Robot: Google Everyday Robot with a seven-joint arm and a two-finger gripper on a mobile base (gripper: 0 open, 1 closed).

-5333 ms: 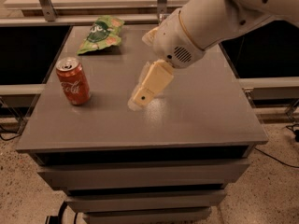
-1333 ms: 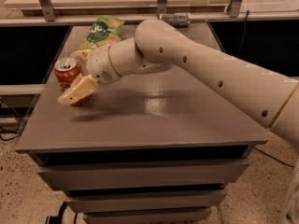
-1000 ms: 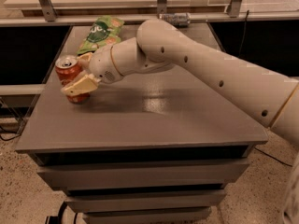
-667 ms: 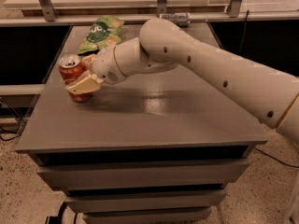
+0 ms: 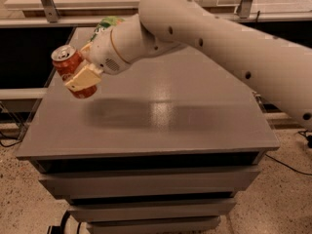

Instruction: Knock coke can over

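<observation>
The coke can [image 5: 67, 65], red with a silver top, hangs tilted with its top to the upper left, off the grey table [image 5: 195, 116] near its left edge. My gripper [image 5: 79, 77] is shut on the can: one cream finger [image 5: 85, 78] lies across its front and the other is hidden behind it. The can's shadow falls on the table below and to the right. My white arm reaches in from the right.
A green snack bag [image 5: 105, 22] lies at the table's far left, mostly hidden behind my wrist. The table's left edge runs just under the can. Drawer fronts [image 5: 146, 184] show below the tabletop. Shelf rails run along the back.
The can stood upright on the table with my gripper closing around it. Now it is held off the surface and tilted to the left.
</observation>
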